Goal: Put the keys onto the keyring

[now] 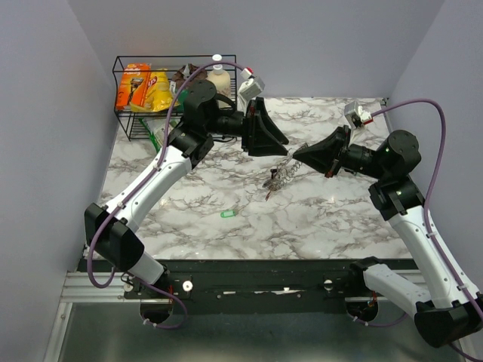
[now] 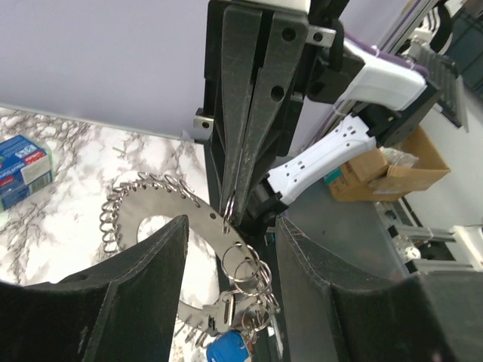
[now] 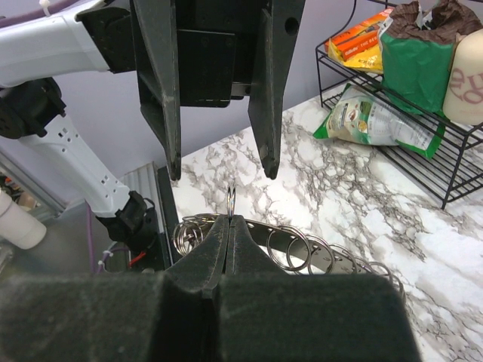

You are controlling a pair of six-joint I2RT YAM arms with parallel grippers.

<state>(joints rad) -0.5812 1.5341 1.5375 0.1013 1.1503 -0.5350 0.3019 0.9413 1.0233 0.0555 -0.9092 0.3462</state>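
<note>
The keyring [image 1: 281, 176] is a flat curved metal band hung with many small split rings, and it dangles above the middle of the table. My right gripper [image 1: 299, 155] is shut on one of its split rings [image 3: 231, 199], which pokes up between the closed tips of the right gripper [image 3: 230, 219]. A key with a blue head [image 2: 226, 348] hangs from the keyring [image 2: 162, 202]. My left gripper [image 2: 230, 226] is open, its fingers [image 3: 170, 98] standing on either side of the pinched ring without touching it. A green key [image 1: 229, 213] lies alone on the marble.
A black wire basket [image 1: 127, 113] with snack packets and a bottle stands at the back left corner. A green packet [image 3: 370, 117] lies in front of it. A blue and white box [image 2: 23, 167] rests on the marble [image 1: 339, 219].
</note>
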